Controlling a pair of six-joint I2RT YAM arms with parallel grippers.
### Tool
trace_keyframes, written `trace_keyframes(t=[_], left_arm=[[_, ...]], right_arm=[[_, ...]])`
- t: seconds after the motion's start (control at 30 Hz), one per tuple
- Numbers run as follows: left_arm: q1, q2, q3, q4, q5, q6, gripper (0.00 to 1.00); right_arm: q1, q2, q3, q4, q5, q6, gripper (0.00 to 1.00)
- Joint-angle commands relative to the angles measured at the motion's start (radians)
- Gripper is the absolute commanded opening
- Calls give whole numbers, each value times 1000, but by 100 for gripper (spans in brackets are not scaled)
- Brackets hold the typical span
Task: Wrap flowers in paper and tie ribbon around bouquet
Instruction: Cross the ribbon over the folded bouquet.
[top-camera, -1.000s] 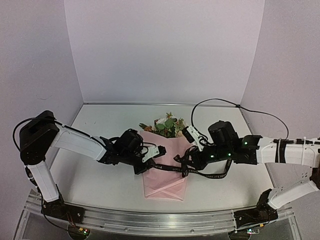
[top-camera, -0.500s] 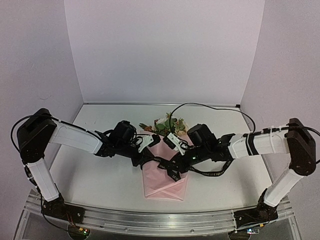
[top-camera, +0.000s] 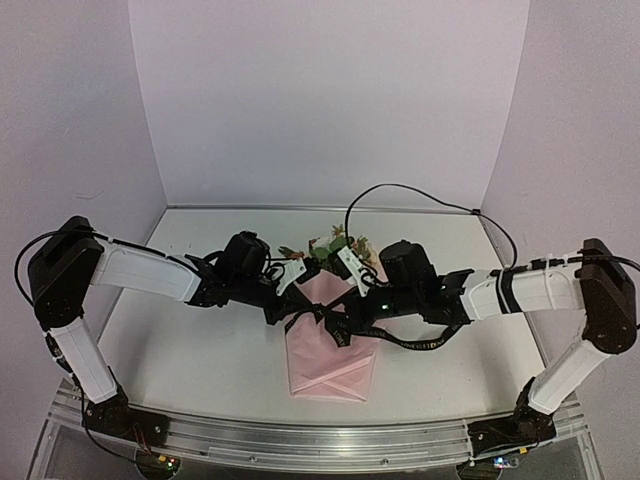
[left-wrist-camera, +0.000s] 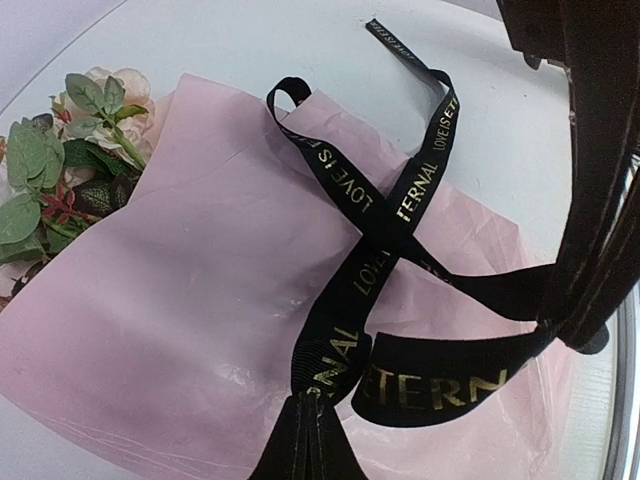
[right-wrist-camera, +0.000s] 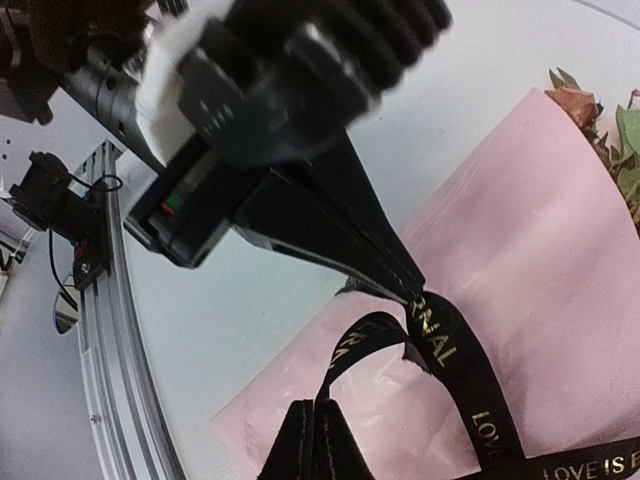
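Note:
The pink paper (top-camera: 330, 365) lies folded as a cone round the flowers (top-camera: 330, 250), whose heads and leaves stick out at its far end. The black ribbon (top-camera: 420, 342) with gold lettering crosses over the cone. My left gripper (top-camera: 298, 316) and right gripper (top-camera: 340, 320) meet above the cone's middle. In the left wrist view the left gripper (left-wrist-camera: 310, 405) is shut on the ribbon (left-wrist-camera: 400, 195) above the paper (left-wrist-camera: 180, 280), beside the flowers (left-wrist-camera: 60, 150). In the right wrist view the right gripper (right-wrist-camera: 318, 410) is shut on another stretch of ribbon (right-wrist-camera: 440, 340), close to the left gripper (right-wrist-camera: 405, 285).
An aluminium rail (top-camera: 320, 440) runs along the table's near edge. Lilac walls close in the back and both sides. A black cable (top-camera: 420, 192) arches over the table behind the right arm. The ribbon's free end (left-wrist-camera: 395, 40) trails onto the white table.
The right arm has swung left over the cone, carrying its ribbon end up to the left gripper. The left gripper has drawn slightly left and back. Both stayed shut on the ribbon.

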Motion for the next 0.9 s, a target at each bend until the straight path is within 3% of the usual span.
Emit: trace_keyframes(t=[0.0,0.2,0.37,0.73,0.87], left_arm=[[3,-39,34,6,15,-10,0],[5,-48,29,2,14,-13,0],[7,-56,27,-7,35,-12,0],[7,-24,39,-75,62,-33,1],[6,-5,60,-86,36,-71,9]], right_arm=[[13,45,12,53,-6,48,0],[31,139,-5,37,0,99,0],[36,177,-12,29,96,122,0],[36,286,156,-52,326,144,0],[38,301,180,-50,328,122,0]])
